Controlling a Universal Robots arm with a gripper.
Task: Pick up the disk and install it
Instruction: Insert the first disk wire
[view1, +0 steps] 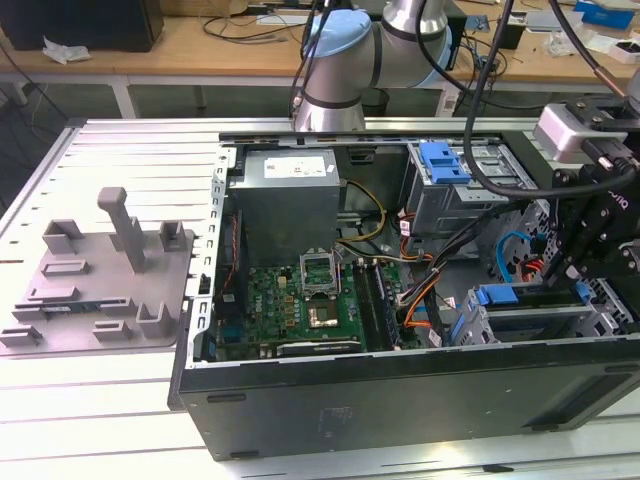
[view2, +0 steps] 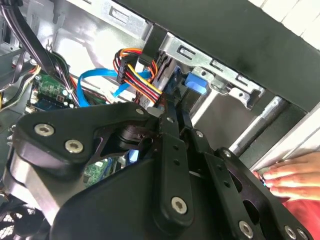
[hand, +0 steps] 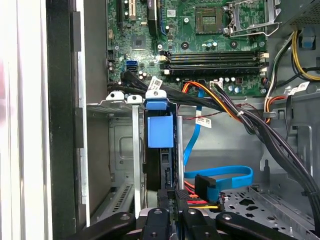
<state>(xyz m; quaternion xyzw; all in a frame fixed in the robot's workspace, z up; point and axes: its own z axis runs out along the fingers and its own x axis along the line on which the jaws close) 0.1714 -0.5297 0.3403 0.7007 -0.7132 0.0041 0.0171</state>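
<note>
Disk (hand: 161, 150) stands on edge — long axis running into the drive cage (hand: 112, 145).

An open computer case (view1: 400, 400) is lying on its side on a slatted table (view1: 90, 400), with a tray of fixtures (view1: 100, 280) sitting on the table at the exterior view's left of it. Inside the case, the motherboard (view1: 300, 310) is lying flat in front of the power-supply box (view1: 285, 200), and the drive cages (view1: 470, 185) are standing at the exterior view's right. The gripper (view1: 590, 250) is hanging over the nearer cage (view1: 540, 315), where in the first wrist view the disk (hand: 161, 150) is sitting on edge in the bay (hand: 120, 150), with cables (hand: 215, 100) running just beside it.
</note>
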